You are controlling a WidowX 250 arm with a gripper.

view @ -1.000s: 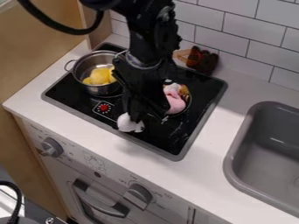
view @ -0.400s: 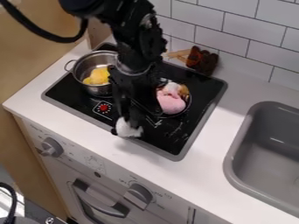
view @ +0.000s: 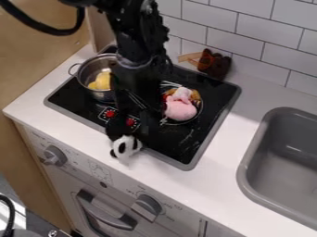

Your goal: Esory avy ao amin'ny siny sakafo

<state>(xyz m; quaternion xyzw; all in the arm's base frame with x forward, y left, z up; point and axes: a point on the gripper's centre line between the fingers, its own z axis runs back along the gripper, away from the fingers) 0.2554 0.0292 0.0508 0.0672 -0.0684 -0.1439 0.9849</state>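
The gripper [view: 124,132] looks open at the panda toy [view: 127,146], which is at the front edge of the stove [view: 213,99], outside the pot [view: 103,96] at the stove's back left. Best to keep the gripper open and draw it away from the toy

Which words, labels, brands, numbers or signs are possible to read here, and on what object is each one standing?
None can be read.
Oven panel, around the left knob and the right knob: small marks, too blurred to read.
Same panel, between the knobs: faint print, too faint to read.
Black cooktop: red spots with fine white marks, no letters that I can make out.
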